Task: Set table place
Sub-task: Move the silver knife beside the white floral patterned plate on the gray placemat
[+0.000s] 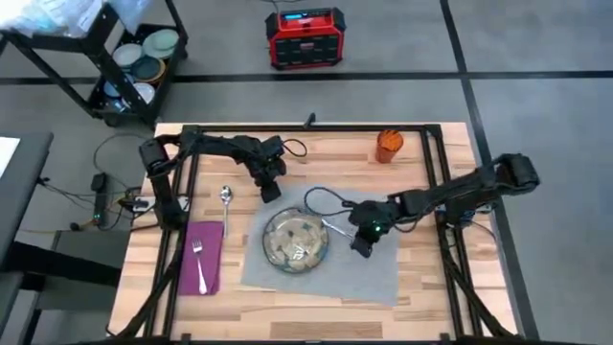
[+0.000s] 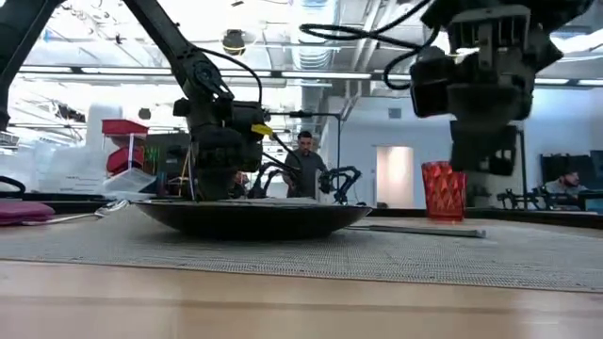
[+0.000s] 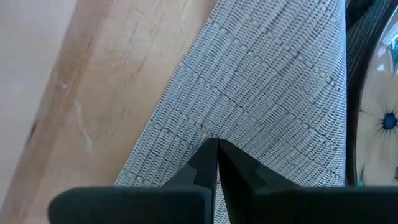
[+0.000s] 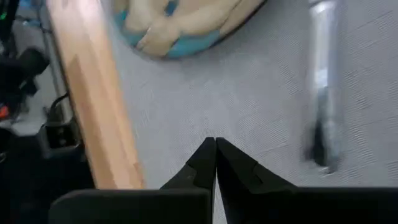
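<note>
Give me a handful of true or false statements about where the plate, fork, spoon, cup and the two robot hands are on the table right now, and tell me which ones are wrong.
1. The plate sits on the grey mat. True.
2. The fork lies on the bare table. False: it lies on the magenta napkin.
3. The orange cup stands on the mat. False: it stands on the wood near the far edge.
4. The spoon lies on the wood beside the napkin's far end. True.
5. The right hand holds the knife. False: it is shut and empty; the knife lies on the mat.
6. The left hand is shut over the mat. True.

Mat (image 1: 383, 273) right part bare; plate (image 1: 296, 241), knife (image 4: 323, 87) possibly crowd middle.
</note>
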Motion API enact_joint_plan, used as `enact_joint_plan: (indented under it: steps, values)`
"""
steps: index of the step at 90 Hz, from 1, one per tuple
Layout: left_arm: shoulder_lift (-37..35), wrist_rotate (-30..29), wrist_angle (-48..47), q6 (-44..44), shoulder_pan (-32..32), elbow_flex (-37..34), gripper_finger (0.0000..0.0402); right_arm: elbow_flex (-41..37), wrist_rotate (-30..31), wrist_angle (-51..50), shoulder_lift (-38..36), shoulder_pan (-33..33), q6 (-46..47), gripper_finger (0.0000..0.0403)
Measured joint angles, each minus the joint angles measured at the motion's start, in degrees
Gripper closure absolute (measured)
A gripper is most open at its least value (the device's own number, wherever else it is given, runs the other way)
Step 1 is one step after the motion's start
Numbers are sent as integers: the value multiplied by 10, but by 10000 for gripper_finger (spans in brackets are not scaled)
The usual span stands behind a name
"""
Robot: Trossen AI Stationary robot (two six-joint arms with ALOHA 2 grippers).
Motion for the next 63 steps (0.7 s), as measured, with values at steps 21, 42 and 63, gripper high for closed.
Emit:
enact_joint_plan:
  steps: [21,42,63]
  values:
    - [0,2,-2,-23,-10,1,401,17,63,-1,57,-62,-50,393]
    - [0,9,3,-12,-6,0,401,43,91,18,60,-72,-71,391]
    - [2,15,37,4,-6,-1,401,57,48,91,139,-83,-39,402]
